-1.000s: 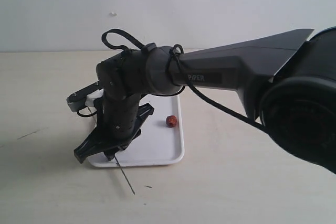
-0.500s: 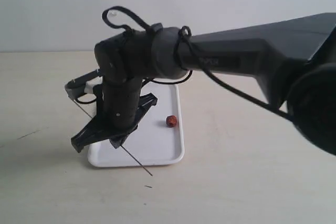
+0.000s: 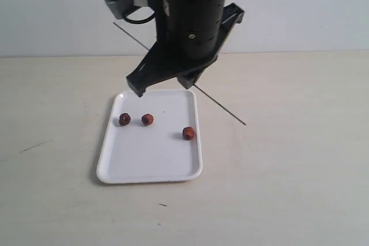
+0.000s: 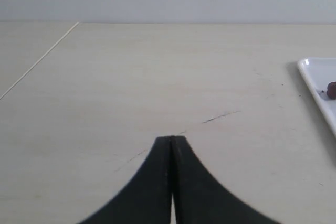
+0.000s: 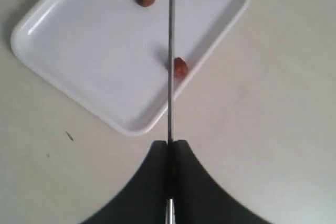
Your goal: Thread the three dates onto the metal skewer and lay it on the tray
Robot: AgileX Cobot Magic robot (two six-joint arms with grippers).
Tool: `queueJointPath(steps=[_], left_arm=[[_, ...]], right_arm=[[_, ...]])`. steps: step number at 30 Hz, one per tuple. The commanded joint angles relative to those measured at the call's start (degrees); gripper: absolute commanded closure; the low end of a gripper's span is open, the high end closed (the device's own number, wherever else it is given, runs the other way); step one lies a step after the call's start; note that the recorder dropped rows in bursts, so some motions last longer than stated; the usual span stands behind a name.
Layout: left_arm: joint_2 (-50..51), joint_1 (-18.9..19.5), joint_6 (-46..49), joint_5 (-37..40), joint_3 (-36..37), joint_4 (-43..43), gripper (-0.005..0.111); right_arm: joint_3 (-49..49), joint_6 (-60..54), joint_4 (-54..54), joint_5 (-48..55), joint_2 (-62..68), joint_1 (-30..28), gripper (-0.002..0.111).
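My right gripper (image 3: 189,82) hangs above the far edge of the white tray (image 3: 150,156), shut on the metal skewer (image 3: 222,106), which slants in the air from upper left to lower right. In the right wrist view the skewer (image 5: 170,35) sticks out from the closed fingertips (image 5: 169,143) over the tray (image 5: 94,51). Three dates lie on the tray: one at the left (image 3: 124,119), one beside it (image 3: 147,119), one near the right rim (image 3: 188,133). My left gripper (image 4: 172,138) is shut on nothing, well above the bare table left of the tray (image 4: 317,85).
The tray lies on a pale wooden table (image 3: 288,188) with a white wall behind. A few dark scratches mark the tabletop (image 4: 220,116). The right arm's body (image 3: 193,10) fills the upper middle of the exterior view.
The right gripper closed on the skewer and rose with it from the tray's near edge. The arm no longer covers the tray, and two more dates show.
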Motion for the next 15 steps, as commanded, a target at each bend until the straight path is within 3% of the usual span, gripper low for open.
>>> queueJointPath(steps=[1,11,15], left_arm=[[-0.36,0.15,-0.20,-0.32,0.00,-0.09,0.107],[-0.36,0.15,2.97,-0.87,0.00,3.37,0.107],[-0.36,0.15,5.82,-7.99,0.00,7.42,0.107]], right_arm=[[7.24,-0.89,-1.69,0.67,-8.12,-0.25,0.108],[22.96,2.21,0.10,0.64,-28.70,-0.25,0.108],[32.65,6.34,2.06,-6.34,-37.69,-0.25,0.108]])
